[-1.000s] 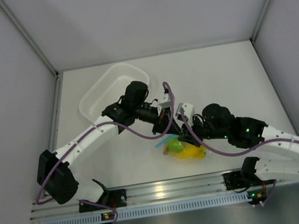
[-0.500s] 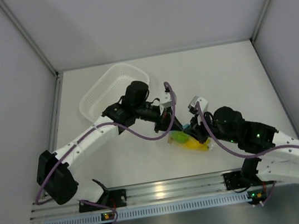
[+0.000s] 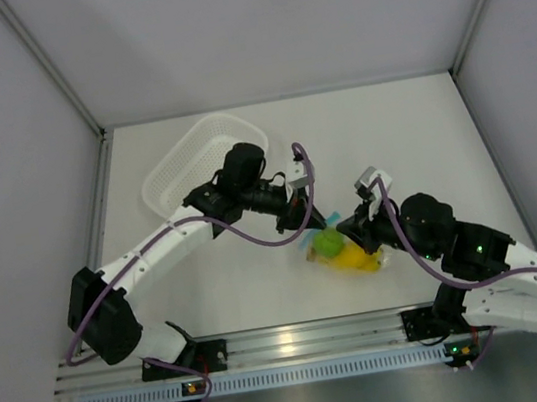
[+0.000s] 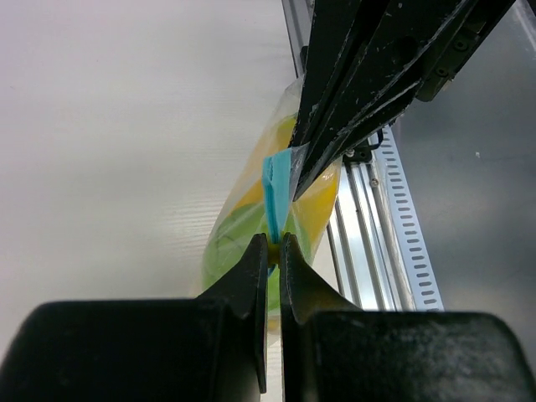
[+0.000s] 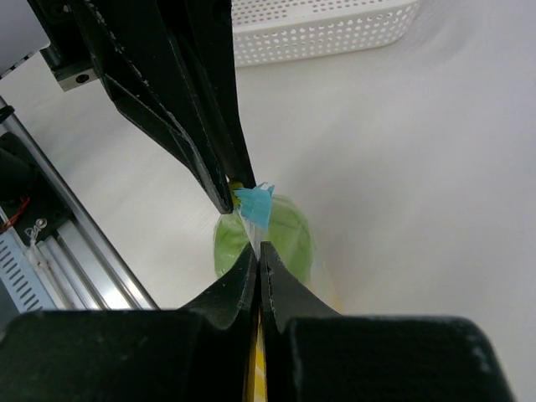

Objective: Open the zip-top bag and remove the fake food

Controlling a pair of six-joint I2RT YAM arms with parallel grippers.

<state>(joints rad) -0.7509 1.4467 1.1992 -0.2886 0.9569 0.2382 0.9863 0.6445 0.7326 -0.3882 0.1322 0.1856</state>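
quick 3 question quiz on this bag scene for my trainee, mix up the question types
1. True or false: the food lies outside the bag.
2. What does the left tool pinch? A) a bare banana B) the bag's blue zip strip C) nothing
3. Fill in: the right tool is shut on the ___.
Key: 1 false; 2 B; 3 bag.
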